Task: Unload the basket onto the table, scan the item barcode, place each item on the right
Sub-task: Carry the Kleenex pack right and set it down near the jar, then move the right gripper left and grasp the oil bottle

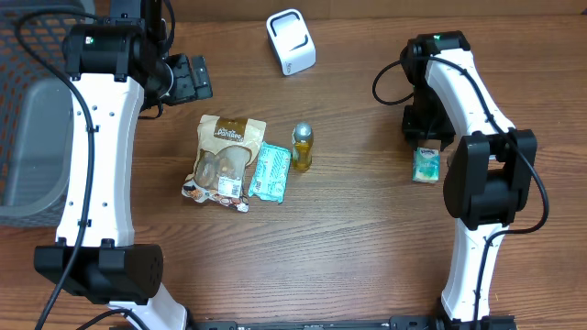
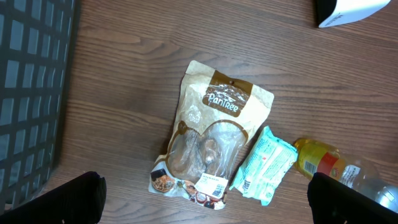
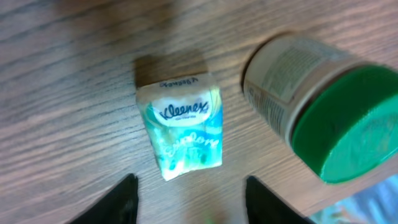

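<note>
A small Kleenex tissue pack (image 3: 183, 124) lies flat on the wooden table just beyond my right gripper (image 3: 193, 208), whose jaws stand apart with nothing between them. From overhead the tissue pack (image 1: 425, 166) sits just below the right gripper (image 1: 424, 145). The white barcode scanner (image 1: 291, 41) stands at the back centre. My left gripper (image 2: 208, 208) is wide open above a brown snack pouch (image 2: 214, 140), a teal packet (image 2: 264, 165) and a yellow bottle (image 2: 323, 163). From overhead the left gripper (image 1: 191, 78) hovers at the back left.
A jar with a green lid (image 3: 323, 115) lies right of the tissue pack. A dark mesh basket (image 1: 23, 55) fills the left edge. The pouch (image 1: 225, 158), teal packet (image 1: 271, 171) and bottle (image 1: 303, 147) lie mid-table.
</note>
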Motion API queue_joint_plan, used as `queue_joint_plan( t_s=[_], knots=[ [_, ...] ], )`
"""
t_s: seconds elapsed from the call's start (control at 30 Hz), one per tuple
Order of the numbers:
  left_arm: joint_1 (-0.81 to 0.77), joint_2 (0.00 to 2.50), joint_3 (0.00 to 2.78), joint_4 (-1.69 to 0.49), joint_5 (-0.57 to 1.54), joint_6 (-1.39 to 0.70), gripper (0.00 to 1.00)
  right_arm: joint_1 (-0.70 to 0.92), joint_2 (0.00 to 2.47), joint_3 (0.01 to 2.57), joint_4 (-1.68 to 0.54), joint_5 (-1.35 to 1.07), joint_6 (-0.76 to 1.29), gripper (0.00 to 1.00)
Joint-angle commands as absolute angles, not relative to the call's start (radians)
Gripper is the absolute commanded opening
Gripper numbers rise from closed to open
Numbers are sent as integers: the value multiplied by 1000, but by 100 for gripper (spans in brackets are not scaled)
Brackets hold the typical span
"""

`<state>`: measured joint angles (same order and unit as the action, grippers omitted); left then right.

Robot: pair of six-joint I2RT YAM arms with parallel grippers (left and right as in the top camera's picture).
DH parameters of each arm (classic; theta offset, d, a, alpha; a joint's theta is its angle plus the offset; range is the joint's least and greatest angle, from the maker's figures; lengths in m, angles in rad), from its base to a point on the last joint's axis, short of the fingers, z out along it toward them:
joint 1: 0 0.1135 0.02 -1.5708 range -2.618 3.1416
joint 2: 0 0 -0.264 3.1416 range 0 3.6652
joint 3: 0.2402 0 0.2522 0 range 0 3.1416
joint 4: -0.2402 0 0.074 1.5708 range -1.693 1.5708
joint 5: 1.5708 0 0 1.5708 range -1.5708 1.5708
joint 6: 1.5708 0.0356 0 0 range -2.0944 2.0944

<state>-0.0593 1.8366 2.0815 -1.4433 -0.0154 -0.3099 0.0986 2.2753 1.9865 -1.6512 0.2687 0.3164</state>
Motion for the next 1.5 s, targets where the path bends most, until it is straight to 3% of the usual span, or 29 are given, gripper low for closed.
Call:
queue_joint_plan(
  t_s=[0.0, 0.07, 0.23, 0.57, 1.1, 1.47],
  knots=[
    [-66, 1838, 2096, -1439, -10, -299, 100, 95, 2254, 1980, -1651, 276, 319, 64],
    [-66, 1838, 2096, -1440, -10, -299, 99, 96, 2254, 1980, -1652, 276, 330, 70],
    [-66, 1838, 2096, -1440, -10, -299, 100, 96, 2254, 1980, -1644, 277, 367, 76],
    [-66, 1838, 2096, -1439, -10, -299, 100, 142, 2197, 1981, -1632, 276, 394, 75],
    [-66, 1838, 2096, -1440, -10, -299, 100, 350, 1954, 1981, -1601, 270, 393, 76],
    [-66, 1838, 2096, -1439, -10, -299, 100, 471, 1932, 1980, -1559, 242, 394, 76]
  ],
)
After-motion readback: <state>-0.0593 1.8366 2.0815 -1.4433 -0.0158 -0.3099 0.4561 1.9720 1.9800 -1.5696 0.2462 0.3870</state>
